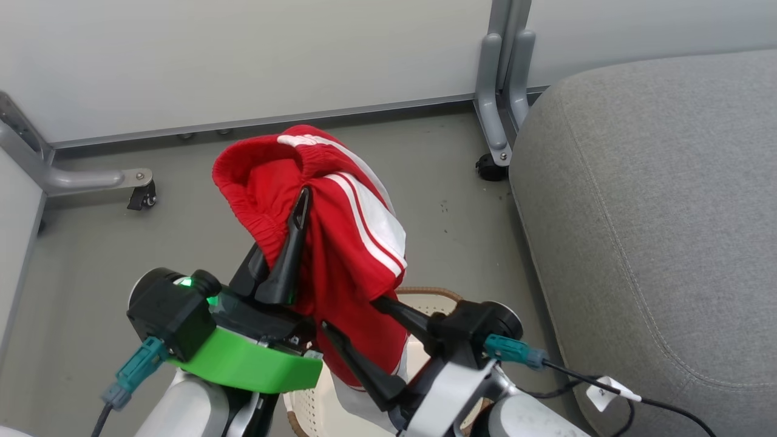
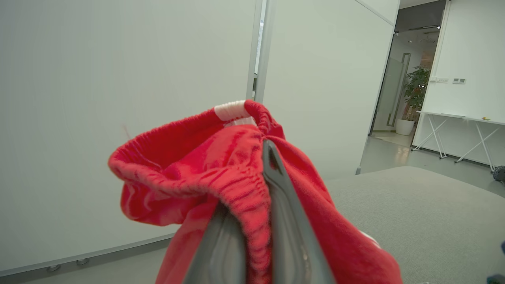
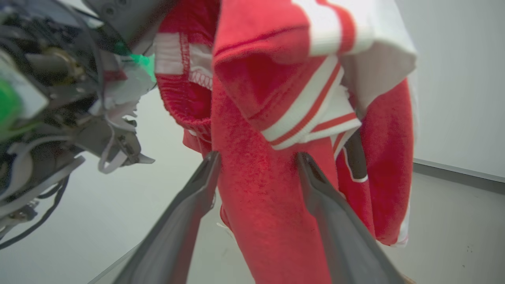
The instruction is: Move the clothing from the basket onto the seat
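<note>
A: Head view, centre: shorts (image 1: 352,243), red with white side stripes, hanging in the air above the floor (image 1: 121,243). Held by what?

B: By the left gripper (image 1: 301,200), just left of centre, aimed up the frame and pinched tight on the elastic waistband. Same grip in the left wrist view: gathered waistband clamped between the two dark fingers (image 2: 284,221), with red cloth draped over and beside them.

A: And the right gripper (image 1: 351,312)?

B: Lower centre, spread wide, aimed up and left into the hanging cloth. In the right wrist view, one finger on either side of a red leg panel, tips at the cloth's edges, a broad gap between them. Not clamped on anything.

A: Place of the basket (image 1: 434,292)?

B: Bottom centre, below the shorts and mostly hidden behind cloth and both grippers. On show: a short arc of brown rim and some perforated cream wall.

A: Relation to the seat (image 1: 655,212)?

B: Seat at right, taking up the frame's right third: grey fabric, rounded corner, stitched seam. Shorts to its left and apart from it, with a strip of floor between in the picture. Seen again at lower right of the left wrist view, beyond the red cloth.

A: Background?

B: White wall panels (image 1: 243,54) along the top; a grey metal foot (image 1: 501,91) with a black castor (image 1: 488,169) at upper right, next to the seat's corner.
</note>
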